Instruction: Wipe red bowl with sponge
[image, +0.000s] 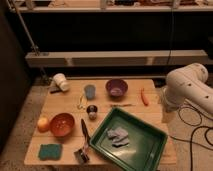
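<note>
- Hiding its working end, the white arm is filling the right middle of the frame and dropping past the right edge of the table. The gripper is lying somewhere at that lower end and is not showing as a separate shape, so I cannot tell whether it is open, closed or holding anything.
- The frame's right edge is cutting off part of the arm.
- A dark-handled utensil with a shiny end is lying at the lower middle, and its kind is staying hard to make out, as are the small dark round thing and the pale bits beside it.
- The red bowl is sitting upright at the lower left, well apart from the arm, with an orange-yellow fruit just beside it on the left.
- The sponge is lying flat below the bowl, near the table's lower-left corner, also far from the arm.
- A green tray is lying between the bowl and the arm, holding a pale crumpled cloth.
- The wooden table is also carrying a tipped white cup, a blue-grey cup and a purple bowl along the upper part.
- Speckled floor is surrounding the table, black cables are trailing at the right, and dark shelving is running across the top.
</note>
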